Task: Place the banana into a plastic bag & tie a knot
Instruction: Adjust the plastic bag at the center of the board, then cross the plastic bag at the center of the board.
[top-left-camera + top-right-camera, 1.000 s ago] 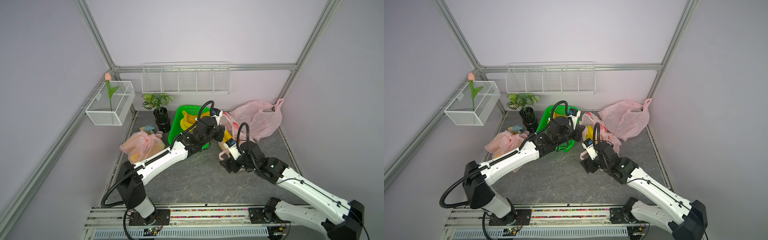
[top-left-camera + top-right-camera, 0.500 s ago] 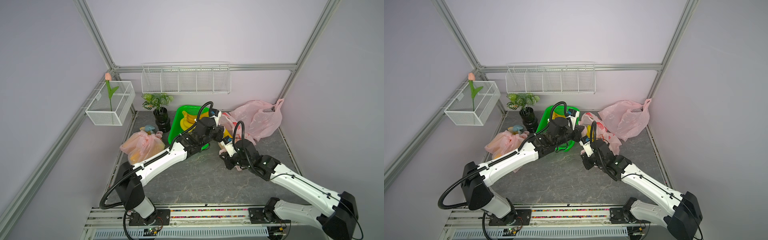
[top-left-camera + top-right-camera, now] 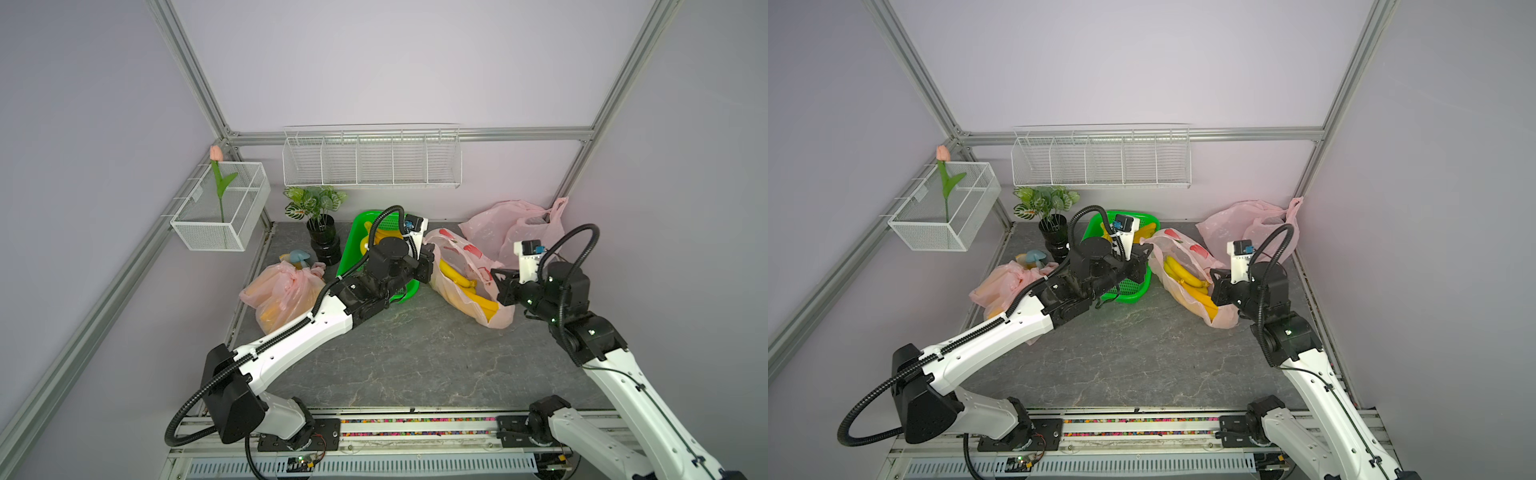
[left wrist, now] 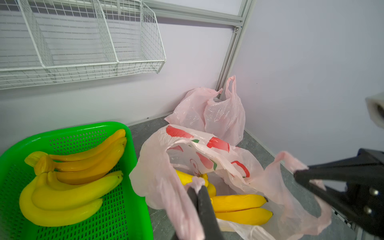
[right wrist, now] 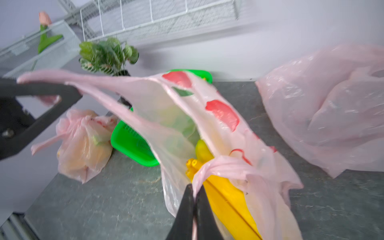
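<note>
A pink plastic bag [image 3: 463, 253] with red print lies on the table beside the green basket, and a bunch of yellow bananas [image 3: 459, 277] lies inside it. My left gripper [image 4: 197, 187] is shut on one bag handle [image 4: 182, 207] at the basket side. My right gripper [image 5: 194, 188] is shut on the other handle [image 5: 220, 166] at the opposite side. The bag mouth is stretched between them, with the bananas [image 5: 226, 199] showing through it. Both top views show the left gripper [image 3: 1144, 259] and right gripper [image 3: 1216, 286] on either side of the bag [image 3: 1183, 249].
A green basket [image 4: 87, 129] holds more bananas [image 4: 72, 187]. A tied pink bag [image 3: 282, 297] with fruit lies at the left, with a blue mushroom toy [image 3: 300, 257] behind it. An empty pink bag [image 3: 515, 232] fills the back right corner. A potted plant [image 3: 320, 224] stands at the back.
My right gripper has shut on the bag handle and drawn away to the right, stretching the bag mouth wide. The left gripper has kept its hold and barely moved.
</note>
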Controlling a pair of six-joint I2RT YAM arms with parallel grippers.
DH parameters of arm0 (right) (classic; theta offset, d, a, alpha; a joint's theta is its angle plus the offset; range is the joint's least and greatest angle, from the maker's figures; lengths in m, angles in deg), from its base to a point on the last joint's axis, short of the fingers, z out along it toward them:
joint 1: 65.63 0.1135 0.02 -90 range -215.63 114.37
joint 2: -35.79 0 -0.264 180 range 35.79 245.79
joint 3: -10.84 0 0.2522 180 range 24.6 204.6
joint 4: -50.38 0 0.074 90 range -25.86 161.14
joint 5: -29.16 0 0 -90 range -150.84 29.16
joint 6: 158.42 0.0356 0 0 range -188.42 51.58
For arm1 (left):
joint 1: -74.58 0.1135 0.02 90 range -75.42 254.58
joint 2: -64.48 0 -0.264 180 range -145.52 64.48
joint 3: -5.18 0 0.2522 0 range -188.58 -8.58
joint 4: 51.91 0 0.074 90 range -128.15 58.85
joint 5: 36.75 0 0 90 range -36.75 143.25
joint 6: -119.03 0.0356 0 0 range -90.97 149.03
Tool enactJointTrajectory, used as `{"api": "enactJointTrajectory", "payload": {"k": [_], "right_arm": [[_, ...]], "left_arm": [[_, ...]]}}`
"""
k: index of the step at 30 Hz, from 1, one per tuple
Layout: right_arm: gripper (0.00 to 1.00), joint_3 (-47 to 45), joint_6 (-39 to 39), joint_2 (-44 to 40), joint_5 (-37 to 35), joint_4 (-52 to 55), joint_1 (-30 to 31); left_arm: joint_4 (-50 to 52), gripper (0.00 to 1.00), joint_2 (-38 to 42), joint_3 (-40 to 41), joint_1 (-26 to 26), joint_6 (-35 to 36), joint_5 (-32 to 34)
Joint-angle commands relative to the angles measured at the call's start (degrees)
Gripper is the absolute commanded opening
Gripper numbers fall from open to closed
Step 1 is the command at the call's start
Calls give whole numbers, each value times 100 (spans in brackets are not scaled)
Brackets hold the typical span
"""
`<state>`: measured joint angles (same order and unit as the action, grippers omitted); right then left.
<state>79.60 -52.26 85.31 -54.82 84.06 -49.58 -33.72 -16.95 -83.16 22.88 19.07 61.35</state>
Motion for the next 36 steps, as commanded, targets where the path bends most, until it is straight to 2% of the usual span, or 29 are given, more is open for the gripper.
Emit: {"api": "enactJointTrajectory", "payload": {"k": [1,5,9,13,16,21,24,27,31,33,36], "right_arm": [[7,415,328,-139,22,19,-576],[7,424,553,-107,443,-172,-1132],[7,415,481,19,716,-264,-1202],[7,536,423,-179,763,-460,-1260],[7,744,426,-331,414,-387,-1344],[7,810,513,-202,667,-545,-1476],[7,693,506,-1,1376,-916,-1470],[7,665,438,259,2260,-1307,-1213],[8,595,-158,304,2286,-1527,-485],[10,460,-189,325,2551,-1885,-241],[11,331,-168,373,2890,-2246,-87]], "left_arm": [[-260,0,238,-36,37,480,16],[-500,0,581,353,37,765,-289],[-309,0,762,367,31,1220,-424],[-445,0,1145,494,35,1564,-88],[-705,0,1429,655,37,1679,180],[-345,0,1150,347,44,1663,108],[-225,0,956,216,44,1559,-375],[179,0,628,-224,38,1519,-1032],[290,0,394,-594,4,1412,-1684],[399,0,277,-804,-53,1402,-1934],[639,0,102,-1053,-211,1508,-1978]]}}
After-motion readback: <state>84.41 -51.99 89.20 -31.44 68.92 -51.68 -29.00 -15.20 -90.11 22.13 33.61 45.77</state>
